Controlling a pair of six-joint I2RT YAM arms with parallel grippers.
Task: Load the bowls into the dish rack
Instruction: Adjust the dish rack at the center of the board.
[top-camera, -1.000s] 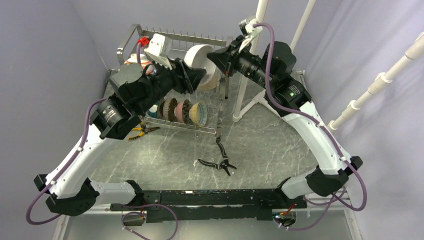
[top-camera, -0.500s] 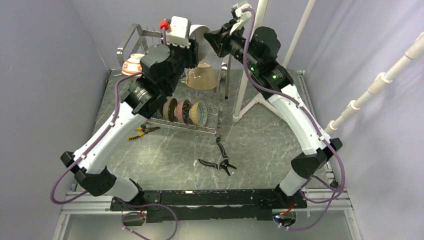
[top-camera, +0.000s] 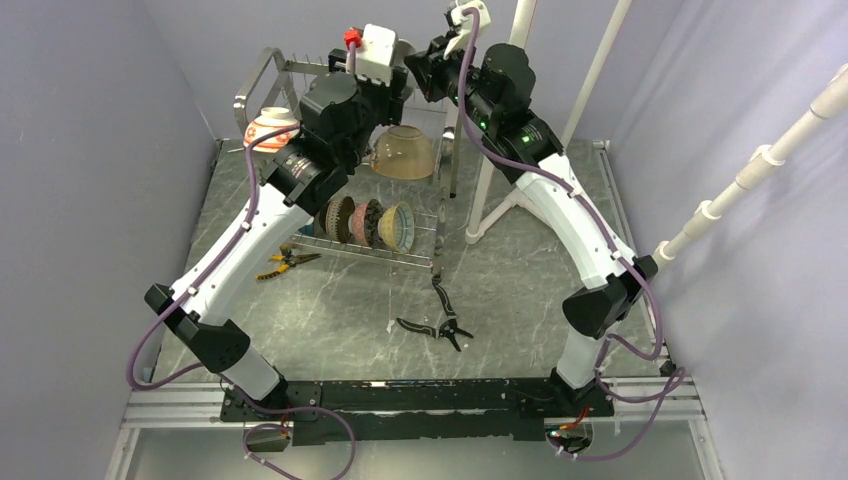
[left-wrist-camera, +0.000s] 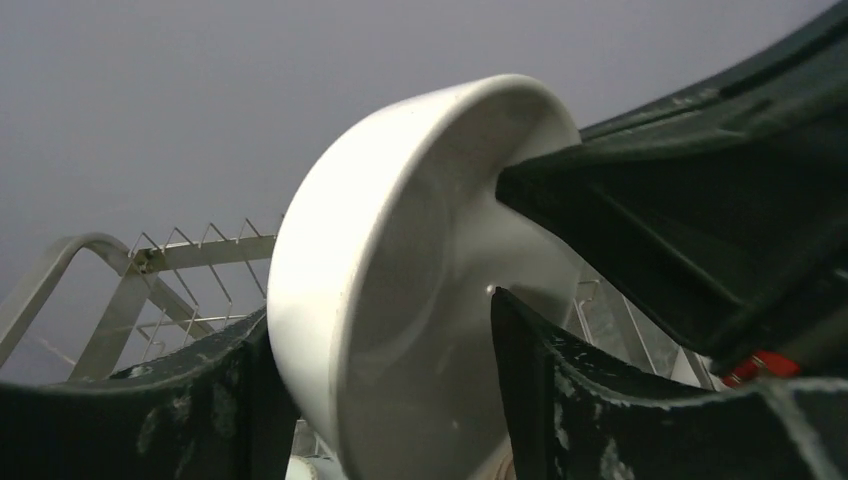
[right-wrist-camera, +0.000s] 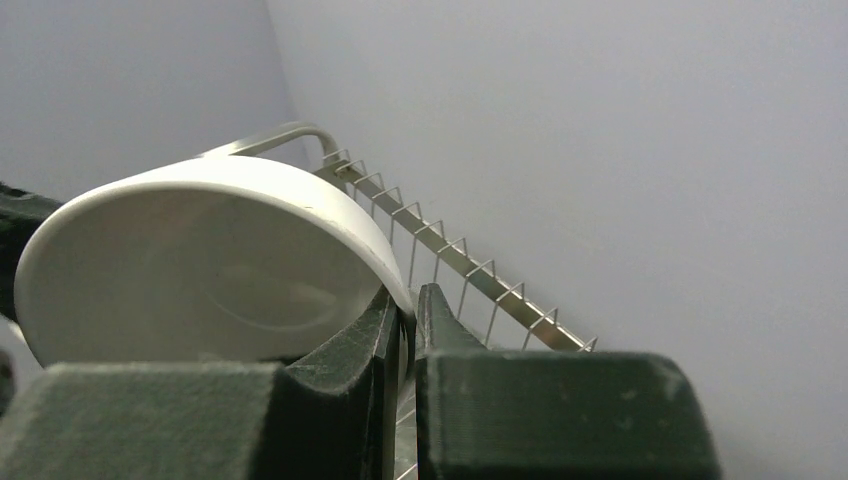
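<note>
Top view, arms: both reach up over the far end of the table (top-camera: 520, 290), and the left gripper (top-camera: 393, 85) and right gripper (top-camera: 418, 72) meet nose to nose above the dish rack (top-camera: 300, 66).
Top view, rack, upper part: a red-patterned bowl (top-camera: 272, 128) sits at the left end and a tan bowl (top-camera: 405, 155) sits below the two grippers. From here I cannot tell which tier either one rests on.
Top view, rack, lower tier: a row of patterned bowls (top-camera: 350, 220) stands on edge between the prongs. The yellow bowl with a pale teal centre (top-camera: 400, 225) is at the right end of the row.
Top view, table: yellow-handled pliers (top-camera: 285, 262) lie just left of the rack's near corner. A black clamp (top-camera: 435, 325) lies further toward the arm bases, and a white pipe stand (top-camera: 500, 150) rises to the right of the rack.
Left wrist view, bowl: a plain white bowl (left-wrist-camera: 400, 300) is up in the air, turned on its edge, with the rack's prong row behind and below it.
Left wrist view, left jaws: they are spread wide, with one finger (left-wrist-camera: 150, 410) on each side of the bowl. I cannot tell whether they press on it.
Left wrist view, other arm: the right gripper comes in from the upper right and meets the bowl at its rim.
Right wrist view, right jaws: they are drawn almost together and pinch the white bowl's rim between the fingertips.
Right wrist view, bowl: its hollow side faces the camera, and the top rail and prongs of the rack run just behind it.
</note>
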